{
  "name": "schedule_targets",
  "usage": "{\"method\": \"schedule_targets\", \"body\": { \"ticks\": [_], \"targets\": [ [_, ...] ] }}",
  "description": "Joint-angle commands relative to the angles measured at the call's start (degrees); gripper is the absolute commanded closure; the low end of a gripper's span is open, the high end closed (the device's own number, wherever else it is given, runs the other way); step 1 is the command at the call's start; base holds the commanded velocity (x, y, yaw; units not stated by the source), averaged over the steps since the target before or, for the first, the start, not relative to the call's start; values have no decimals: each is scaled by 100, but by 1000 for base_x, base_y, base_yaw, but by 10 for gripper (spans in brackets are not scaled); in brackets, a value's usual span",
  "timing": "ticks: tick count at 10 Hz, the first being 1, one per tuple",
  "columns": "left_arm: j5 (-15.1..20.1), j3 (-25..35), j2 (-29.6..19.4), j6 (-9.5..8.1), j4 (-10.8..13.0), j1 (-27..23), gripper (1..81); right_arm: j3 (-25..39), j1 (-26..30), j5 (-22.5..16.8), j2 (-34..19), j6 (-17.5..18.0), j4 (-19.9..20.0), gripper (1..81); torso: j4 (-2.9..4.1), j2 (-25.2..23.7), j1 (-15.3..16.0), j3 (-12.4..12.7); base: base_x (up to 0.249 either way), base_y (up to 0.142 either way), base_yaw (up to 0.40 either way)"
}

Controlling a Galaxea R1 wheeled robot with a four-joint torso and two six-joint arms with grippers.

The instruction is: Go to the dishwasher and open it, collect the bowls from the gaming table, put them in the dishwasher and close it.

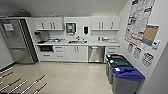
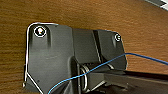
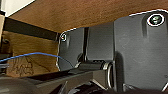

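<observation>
The dishwasher (image 1: pixel 96 54) is a stainless-steel unit under the white counter on the far wall, its door shut, with a bar handle along its top edge. At the lower left of the head view, rods with wooden handles (image 1: pixel 37 80) of the table-football table poke into the frame. Brown wood grain (image 2: pixel 82 15) lies behind the robot's dark plate in the left wrist view, and brown wood panels (image 3: pixel 75 15) show in the right wrist view.
A kitchenette fills the far wall: white cabinets (image 1: pixel 72 53), a sink (image 1: pixel 77 41), a steel fridge (image 1: pixel 15 41) on the left. Three bins stand along the right wall, the nearest with a blue lid (image 1: pixel 127 74). Pale floor (image 1: pixel 75 75) stretches ahead toward the counter.
</observation>
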Motion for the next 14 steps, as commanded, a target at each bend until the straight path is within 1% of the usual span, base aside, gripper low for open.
{"method": "schedule_targets", "body": {
  "ticks": [1,10,12,14],
  "targets": [
    [308,81,-143,25,20,-283,10,117,236,-240,-95,28,13,10,0,0,0,0,178,0,0],
    [255,81,-197,25,20,-291,10,82,236,-232,-77,19,-23,10,2,0,2,0,179,0,0],
    [176,107,-232,25,11,-283,10,63,236,-232,-77,19,-23,10,2,0,0,0,179,0,0],
    [176,116,-232,25,37,-283,10,63,244,-240,-86,19,-23,10,2,0,2,0,179,0,0]
  ]
}}
